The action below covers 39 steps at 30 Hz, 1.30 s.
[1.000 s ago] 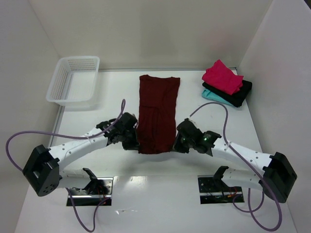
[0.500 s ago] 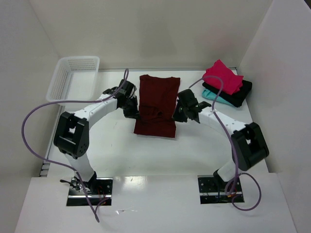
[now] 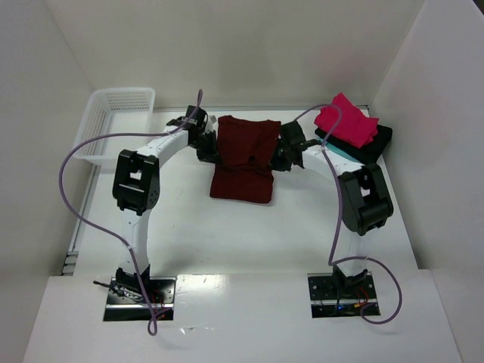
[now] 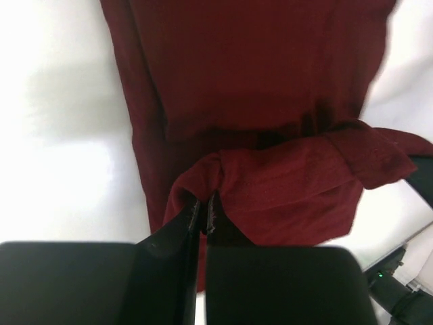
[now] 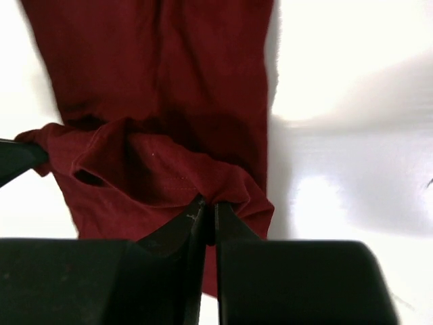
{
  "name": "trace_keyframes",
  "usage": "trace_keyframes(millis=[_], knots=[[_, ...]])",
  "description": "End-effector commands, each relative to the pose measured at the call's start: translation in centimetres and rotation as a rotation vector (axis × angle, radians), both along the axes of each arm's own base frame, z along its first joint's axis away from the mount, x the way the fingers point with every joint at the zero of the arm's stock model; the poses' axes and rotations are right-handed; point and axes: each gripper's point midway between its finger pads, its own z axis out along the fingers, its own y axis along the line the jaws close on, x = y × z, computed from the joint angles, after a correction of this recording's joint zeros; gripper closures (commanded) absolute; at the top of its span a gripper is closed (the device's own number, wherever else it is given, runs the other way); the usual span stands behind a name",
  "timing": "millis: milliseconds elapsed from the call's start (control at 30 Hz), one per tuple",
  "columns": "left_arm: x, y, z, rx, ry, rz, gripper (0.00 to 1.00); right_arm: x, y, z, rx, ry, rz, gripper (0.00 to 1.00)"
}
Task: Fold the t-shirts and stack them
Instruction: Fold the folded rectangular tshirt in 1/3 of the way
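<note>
A dark maroon t-shirt [image 3: 243, 159] lies on the white table, its near part doubled back over the far part. My left gripper [image 3: 209, 150] is shut on the shirt's left corner, seen as a pinched fold in the left wrist view [image 4: 204, 203]. My right gripper [image 3: 281, 157] is shut on the right corner, seen pinched in the right wrist view [image 5: 210, 210]. Both hold the hem lifted above the maroon shirt [image 4: 257, 81] [image 5: 155, 74]. A stack at the far right holds a pink-red shirt [image 3: 345, 121] on a black one [image 3: 373, 147] and a teal one [image 3: 333, 150].
A white lattice basket [image 3: 113, 125] stands at the far left of the table. White walls close in on three sides. Purple cables loop from both arms above the table.
Both grippers have carried the shirt's near hem away from the arm bases toward the far end, folding the shirt over itself. The arms now reach far out.
</note>
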Motion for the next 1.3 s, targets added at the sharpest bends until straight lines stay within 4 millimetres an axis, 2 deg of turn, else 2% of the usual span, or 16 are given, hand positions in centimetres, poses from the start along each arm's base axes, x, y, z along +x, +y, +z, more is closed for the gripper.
trace_keyframes(millis=[0, 67, 100, 233, 400, 467, 567, 600, 633, 667, 733, 800, 933, 1000, 1133, 1267], knots=[[0.3, 0.6, -2.0, 0.023, 0.032, -0.035, 0.95, 2.0, -1.3, -0.8, -0.052, -0.019, 0.004, 0.87], [0.3, 0.9, -2.6, 0.037, 0.038, -0.028, 0.88, 2.6, -0.9, -1.1, -0.043, -0.020, 0.010, 0.81], [0.5, 1.3, -2.6, 0.038, 0.038, -0.020, 0.77, 2.6, -0.7, -1.7, -0.037, -0.011, 0.017, 0.69], [1.4, 2.4, -2.0, 0.050, 0.010, 0.009, 0.51, 4.1, -0.5, -0.3, -0.038, -0.069, 0.016, 0.35], [3.6, 2.4, 2.8, 0.048, -0.123, 0.018, 0.34, 5.7, -0.8, 4.9, -0.034, -0.224, -0.005, 0.26], [3.6, 2.4, 5.2, 0.041, -0.173, 0.012, 0.25, 5.4, -0.9, 7.1, -0.019, -0.266, -0.007, 0.26], [2.7, 1.9, 7.0, -0.003, -0.218, -0.008, 0.22, 4.2, -0.8, 9.7, 0.018, -0.312, 0.011, 0.31], [1.7, 1.5, 7.9, -0.010, -0.243, -0.020, 0.22, 3.5, -0.6, 10.5, 0.044, -0.333, 0.029, 0.36], [1.5, 1.5, 9.2, -0.016, -0.269, -0.021, 0.22, 3.2, -0.6, 9.9, 0.050, -0.324, 0.025, 0.42], [0.4, 1.1, 9.5, -0.034, -0.278, -0.038, 0.22, 2.5, -0.5, 9.8, 0.071, -0.323, 0.029, 0.55], [-1.1, 0.1, 9.3, -0.063, -0.268, -0.076, 0.26, 1.7, -0.2, 8.9, 0.087, -0.295, 0.054, 0.69], [-3.4, -1.5, 8.1, -0.094, -0.227, -0.112, 0.37, 0.5, 0.9, 7.8, 0.101, -0.261, 0.094, 0.79], [-5.7, -2.5, 5.0, -0.101, -0.168, -0.120, 0.65, -1.0, 2.7, 4.8, 0.087, -0.199, 0.142, 0.85], [-6.3, -2.9, 3.4, -0.102, -0.127, -0.132, 0.73, -1.3, 2.7, 3.6, 0.084, -0.170, 0.137, 0.85], [-6.3, -3.0, 0.3, -0.088, -0.069, -0.134, 0.75, -1.5, 2.5, 1.4, 0.061, -0.123, 0.130, 0.84], [-4.9, -3.2, -1.8, -0.065, -0.050, -0.132, 0.75, -0.9, 2.5, -0.1, 0.036, -0.101, 0.128, 0.81]])
